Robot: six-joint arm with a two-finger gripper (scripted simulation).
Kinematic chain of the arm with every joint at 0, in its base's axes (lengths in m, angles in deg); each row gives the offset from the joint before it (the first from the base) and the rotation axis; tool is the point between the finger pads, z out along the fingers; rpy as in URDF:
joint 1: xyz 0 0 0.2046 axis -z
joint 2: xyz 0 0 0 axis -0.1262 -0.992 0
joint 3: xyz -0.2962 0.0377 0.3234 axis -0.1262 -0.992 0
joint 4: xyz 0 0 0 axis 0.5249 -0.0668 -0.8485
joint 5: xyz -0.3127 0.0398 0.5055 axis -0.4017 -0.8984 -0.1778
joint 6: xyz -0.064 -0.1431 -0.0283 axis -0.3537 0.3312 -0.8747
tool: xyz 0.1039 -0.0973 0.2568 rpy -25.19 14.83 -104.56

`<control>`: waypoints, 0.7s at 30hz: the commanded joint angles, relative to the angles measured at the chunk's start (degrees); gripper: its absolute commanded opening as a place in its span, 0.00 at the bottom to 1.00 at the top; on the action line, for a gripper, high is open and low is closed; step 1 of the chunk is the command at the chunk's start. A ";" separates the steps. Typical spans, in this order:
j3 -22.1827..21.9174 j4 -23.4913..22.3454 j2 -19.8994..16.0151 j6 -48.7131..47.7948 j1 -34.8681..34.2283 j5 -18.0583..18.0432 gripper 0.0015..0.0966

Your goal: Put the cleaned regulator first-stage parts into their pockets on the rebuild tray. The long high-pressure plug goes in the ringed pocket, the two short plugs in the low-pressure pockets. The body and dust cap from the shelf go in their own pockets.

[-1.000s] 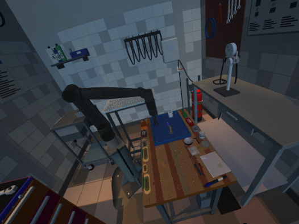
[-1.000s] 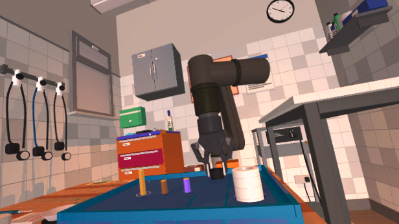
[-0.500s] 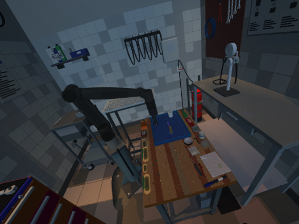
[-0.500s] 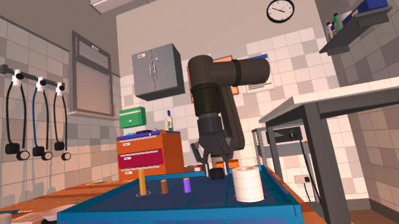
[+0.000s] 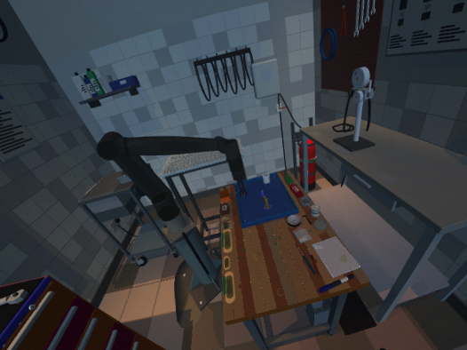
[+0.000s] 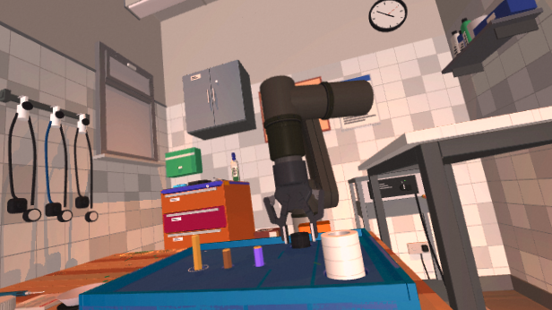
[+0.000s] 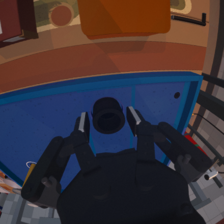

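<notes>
The black dust cap (image 7: pixel 108 118) (image 6: pixel 300 240) sits upright in its pocket on the blue rebuild tray (image 6: pixel 251 273) (image 5: pixel 264 200), near the tray's corner closest to the arm. My gripper (image 7: pixel 109 119) (image 6: pixel 299 226) (image 5: pixel 242 190) hangs just above it, open and holding nothing. The white ribbed body (image 6: pixel 342 254) (image 5: pixel 266 178) stands in the neighbouring pocket. The long yellow plug (image 6: pixel 196 252) (image 5: pixel 266 202) stands in the ringed pocket, with a short orange plug (image 6: pixel 227 258) and a short purple plug (image 6: pixel 258 256) (image 5: pixel 262 193) upright beside it.
The tray's raised rim (image 7: pixel 101 81) runs just beyond the cap, with an orange box (image 7: pixel 124 16) on the bench past it. A metal shelf frame (image 6: pixel 430 148) stands beside the tray. Small tools, dishes and a pad (image 5: pixel 335 256) lie on the wooden bench.
</notes>
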 commanded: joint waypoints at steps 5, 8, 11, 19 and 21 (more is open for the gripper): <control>0.65 0.07 0.49 0.00 0.00 -0.94 0.62; 1.26 0.08 0.98 0.00 0.00 -2.01 0.62; 2.08 0.08 1.56 0.00 0.00 -3.39 0.62; 4.73 0.08 3.00 0.00 0.00 -7.50 0.62; 5.34 0.07 3.25 0.00 0.00 -8.37 0.62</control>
